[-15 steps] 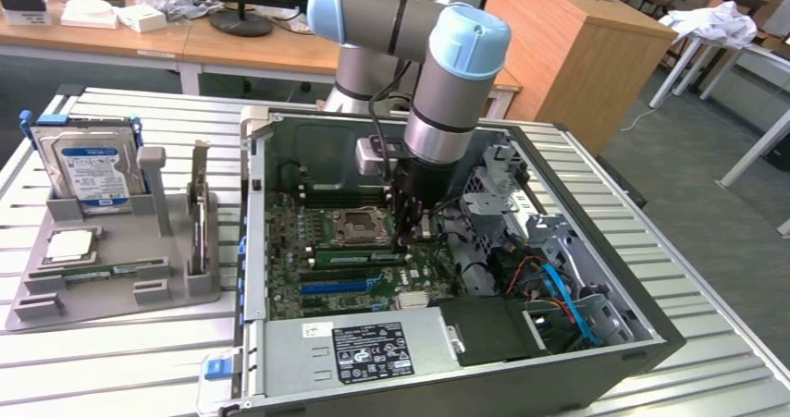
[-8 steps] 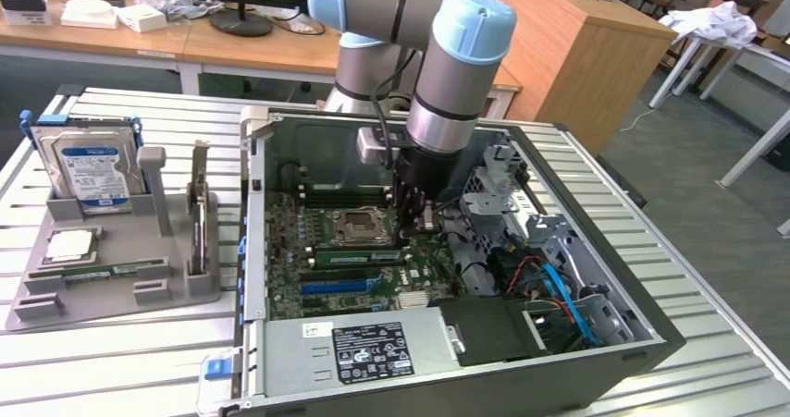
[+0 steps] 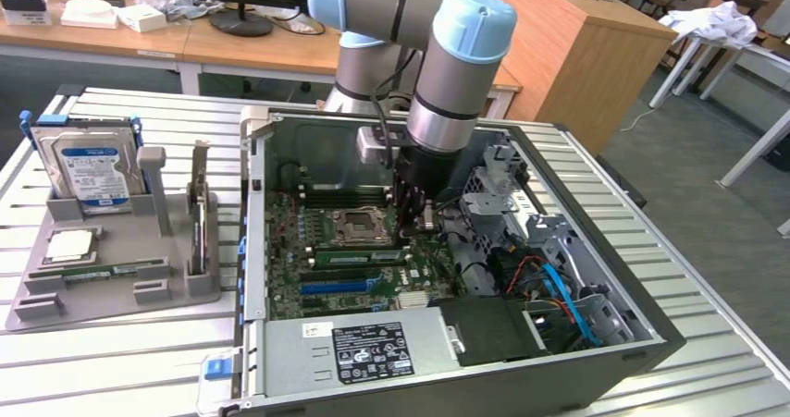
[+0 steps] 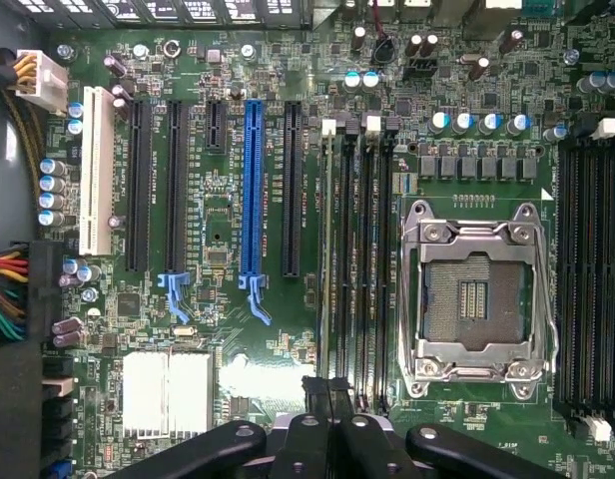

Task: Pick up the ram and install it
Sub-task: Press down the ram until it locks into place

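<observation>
The ram (image 3: 358,254) is a green stick with a white label, standing on edge in a memory slot beside the empty CPU socket (image 3: 361,221) inside the open computer case. In the wrist view the ram (image 4: 327,259) shows edge-on as a thin line in the slot farthest from the CPU socket (image 4: 474,294). My gripper (image 3: 417,227) reaches down into the case at one end of the stick. Its black fingertips (image 4: 315,391) are pressed together right over that end, so my gripper (image 4: 327,391) is shut. I cannot tell whether they touch the stick.
A grey parts tray (image 3: 111,292) at the exterior view's left holds a blue-labelled hard drive (image 3: 96,172) and a square silver chip (image 3: 72,244). Cables (image 3: 556,283) and drive cages crowd the case's right side. A blue expansion slot (image 4: 252,190) lies beside the memory slots.
</observation>
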`<state>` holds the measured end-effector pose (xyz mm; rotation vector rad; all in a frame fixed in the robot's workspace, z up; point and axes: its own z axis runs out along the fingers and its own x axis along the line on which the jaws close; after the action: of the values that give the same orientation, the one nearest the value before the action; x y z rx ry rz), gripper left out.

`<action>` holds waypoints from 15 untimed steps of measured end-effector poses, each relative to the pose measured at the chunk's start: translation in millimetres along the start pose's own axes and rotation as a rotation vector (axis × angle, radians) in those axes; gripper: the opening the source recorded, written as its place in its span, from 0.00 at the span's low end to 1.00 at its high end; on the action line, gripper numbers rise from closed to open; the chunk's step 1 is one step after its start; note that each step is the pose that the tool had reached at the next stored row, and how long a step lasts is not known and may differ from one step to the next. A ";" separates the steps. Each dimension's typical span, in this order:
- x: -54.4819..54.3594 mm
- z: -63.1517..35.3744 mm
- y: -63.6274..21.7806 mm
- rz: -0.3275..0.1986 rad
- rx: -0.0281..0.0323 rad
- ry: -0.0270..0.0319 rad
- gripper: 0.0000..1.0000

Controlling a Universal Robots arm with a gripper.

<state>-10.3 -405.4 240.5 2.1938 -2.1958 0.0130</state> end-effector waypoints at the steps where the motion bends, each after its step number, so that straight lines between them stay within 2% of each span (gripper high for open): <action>1: 0.0 0.0 0.6 0.000 -0.0001 0.0000 0.10; 12: 0.0 0.9 44.2 0.000 0.0006 0.0000 0.10; 15: 0.0 0.9 51.8 0.000 0.0006 0.0000 0.10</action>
<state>-62.2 -405.4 240.7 2.1940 -2.1962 0.0136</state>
